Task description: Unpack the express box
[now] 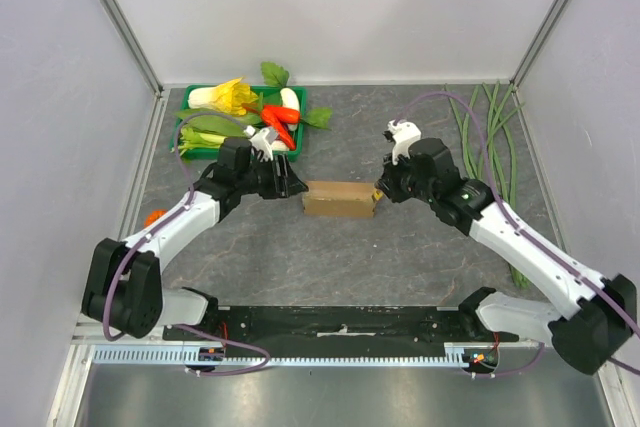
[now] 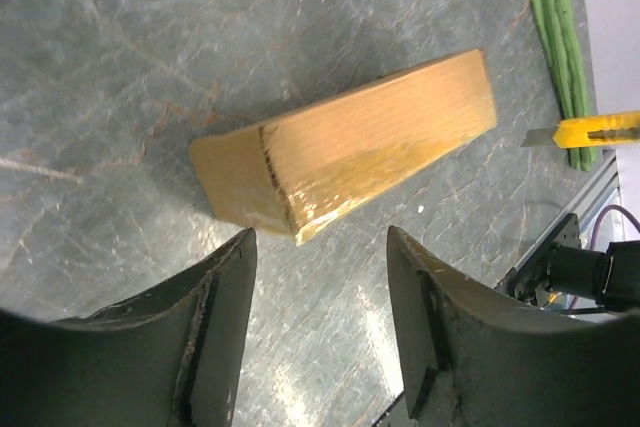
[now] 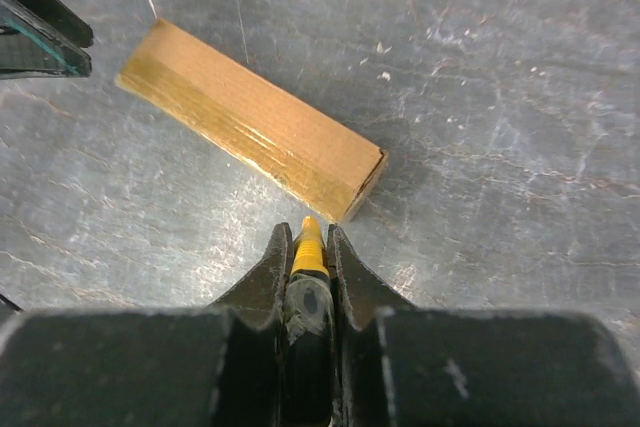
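Observation:
The express box (image 1: pixel 339 199) is a small brown cardboard box, taped shut, lying flat mid-table. It shows in the left wrist view (image 2: pixel 350 147) and the right wrist view (image 3: pixel 250 117). My left gripper (image 1: pixel 295 184) is open and empty, its fingers (image 2: pixel 225 287) just short of the box's left end. My right gripper (image 1: pixel 380 190) is shut on a yellow utility knife (image 3: pixel 309 247), whose tip sits at the box's right end corner. The knife also shows in the left wrist view (image 2: pixel 590 130).
A green tray (image 1: pixel 210 150) of vegetables stands at the back left, behind my left arm. Long green beans (image 1: pixel 490 137) lie along the right side. A small orange object (image 1: pixel 153 216) sits by the left wall.

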Tool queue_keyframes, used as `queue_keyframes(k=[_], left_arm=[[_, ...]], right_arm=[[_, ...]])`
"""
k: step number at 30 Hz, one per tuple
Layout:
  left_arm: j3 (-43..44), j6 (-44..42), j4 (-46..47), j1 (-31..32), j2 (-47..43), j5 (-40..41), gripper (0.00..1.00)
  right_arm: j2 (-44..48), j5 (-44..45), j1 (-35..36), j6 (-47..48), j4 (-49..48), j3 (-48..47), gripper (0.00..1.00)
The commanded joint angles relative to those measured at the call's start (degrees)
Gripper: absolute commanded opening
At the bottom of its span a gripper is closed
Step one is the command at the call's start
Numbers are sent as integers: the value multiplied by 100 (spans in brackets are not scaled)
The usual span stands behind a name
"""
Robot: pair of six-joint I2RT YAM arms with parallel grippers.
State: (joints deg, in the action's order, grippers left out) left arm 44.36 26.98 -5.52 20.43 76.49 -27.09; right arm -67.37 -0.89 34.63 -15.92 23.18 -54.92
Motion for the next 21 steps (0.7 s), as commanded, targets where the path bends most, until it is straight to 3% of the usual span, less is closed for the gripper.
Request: queue_keyframes(k=[1,2,8,12,14,17,21], left_arm=[[582,-746,95,110,-222,-24,65],[783,-1017,95,163,-179,-33,72],[1907,-2151,-98,778,638,-323,85],[2497,-3311,-659,1365,1262,-236,86],[3014,-3934,-1422,1534,1735,-121,86],[3534,-4454,-2196,1771,2193,28,85],[3536,-4711,-2226,1939,2274,195,86]], right_arm=[[610,457,-27,-235,29,-169,0],[638,501,-27,-314,29,-160,0],[743,704,-35,-517,38,-90,0],[813,756,-35,-596,46,-2,0],[857,765,-44,-614,55,25,0],[884,809,-53,-623,73,60,0],[884,836,-79,-622,143,51,0]])
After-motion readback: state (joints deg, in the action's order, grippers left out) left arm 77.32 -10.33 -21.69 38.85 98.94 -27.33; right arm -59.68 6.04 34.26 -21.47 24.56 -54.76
